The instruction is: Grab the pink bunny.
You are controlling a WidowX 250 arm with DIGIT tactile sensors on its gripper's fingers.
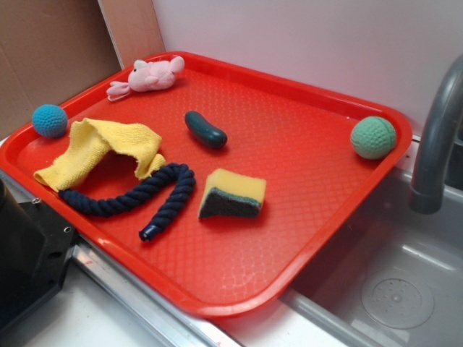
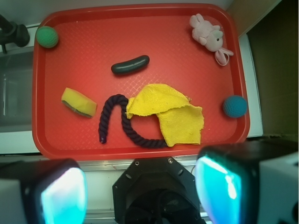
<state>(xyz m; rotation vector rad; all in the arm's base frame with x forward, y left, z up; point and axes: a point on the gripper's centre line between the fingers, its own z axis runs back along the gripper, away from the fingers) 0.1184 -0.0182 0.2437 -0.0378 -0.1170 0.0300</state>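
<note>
Probably light, soft, squashy: pink bunny (image 2: 208,35) lying at 1 o'clock corner of red tray (image 2: 140,28). Best pinched across rounded body, not floppy ears. Hand (image 2: 140,186) spread wide, empty, well apart.

Behind my workspace: a plain white wall (image 1: 311,36), with a brown cardboard panel (image 1: 51,50) to one side. Beside me: a steel sink basin (image 1: 391,289) and grey faucet (image 1: 434,137).
</note>
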